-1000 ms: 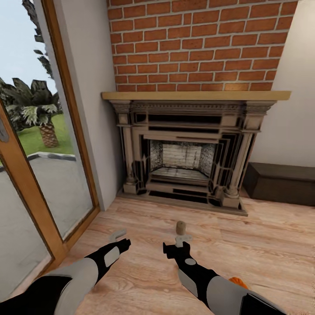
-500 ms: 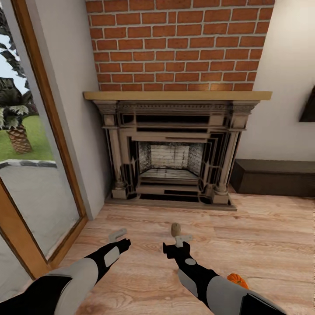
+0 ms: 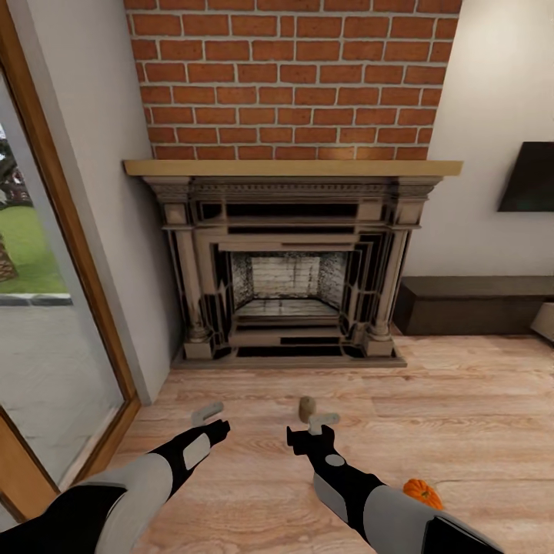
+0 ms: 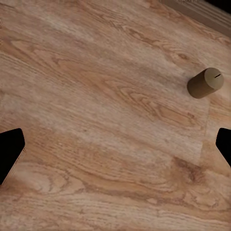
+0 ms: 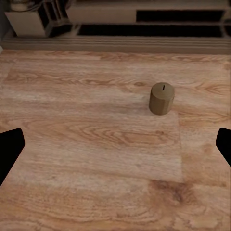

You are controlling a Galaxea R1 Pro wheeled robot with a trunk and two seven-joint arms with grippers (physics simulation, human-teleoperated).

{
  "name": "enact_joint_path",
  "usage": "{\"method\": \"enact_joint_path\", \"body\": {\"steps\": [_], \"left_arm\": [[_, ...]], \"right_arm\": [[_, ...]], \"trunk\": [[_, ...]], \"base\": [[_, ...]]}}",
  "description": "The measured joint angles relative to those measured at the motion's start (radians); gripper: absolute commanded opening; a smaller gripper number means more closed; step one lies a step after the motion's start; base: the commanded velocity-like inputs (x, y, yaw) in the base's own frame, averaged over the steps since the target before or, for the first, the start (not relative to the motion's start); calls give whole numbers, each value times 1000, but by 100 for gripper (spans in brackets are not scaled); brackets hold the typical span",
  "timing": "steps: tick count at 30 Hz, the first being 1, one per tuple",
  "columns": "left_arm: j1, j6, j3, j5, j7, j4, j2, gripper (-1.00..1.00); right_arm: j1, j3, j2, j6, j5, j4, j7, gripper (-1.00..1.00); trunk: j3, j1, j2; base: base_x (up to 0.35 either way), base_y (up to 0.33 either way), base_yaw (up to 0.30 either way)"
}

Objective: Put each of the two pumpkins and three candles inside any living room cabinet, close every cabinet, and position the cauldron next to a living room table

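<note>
Glass door (image 3: pixel 46 323) at the left; left gripper (image 3: pixel 208 415) spread apart over bare floor (image 3: pixel 462 400). Candle (image 3: pixel 307 407) stands upright just beyond the right gripper (image 3: pixel 319 422), also spread. Pumpkin (image 3: pixel 422 493) beside the right arm; closed cabinet (image 3: pixel 469 305) against the wall.

A stone fireplace (image 3: pixel 288 265) stood against the red brick chimney (image 3: pixel 288 77), capped by a pale wood mantel (image 3: pixel 292 167). On the plank floor (image 3: pixel 462 408) before it a tan candle (image 3: pixel 307 407) stood upright, just beyond the right gripper (image 3: pixel 319 425), whose black fingers were parted. The left gripper (image 3: pixel 206 416) hovered beside it over bare boards (its fingers too foreshortened to judge). An orange pumpkin (image 3: pixel 422 493) lay on the floor by the right forearm. A low dark cabinet (image 3: pixel 473 305) ran along the wall under a black TV (image 3: pixel 531 177). A wood-framed glass door (image 3: pixel 46 308) showed at the left.
</note>
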Motion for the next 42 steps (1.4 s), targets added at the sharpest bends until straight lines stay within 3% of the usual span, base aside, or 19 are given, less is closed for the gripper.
{"method": "enact_joint_path", "body": {"steps": [35,42], "left_arm": [[0,0,0,0,1,0,0,100],[0,4,-1,1,5,-2,-25,100]], "right_arm": [[0,-4,-3,3,3,-6,2,100],[-1,-12,-4,11,3,-4,0,100]], "trunk": [[0,0,0],[0,0,0]], "base": [[4,33,-3],[0,0,0]]}}
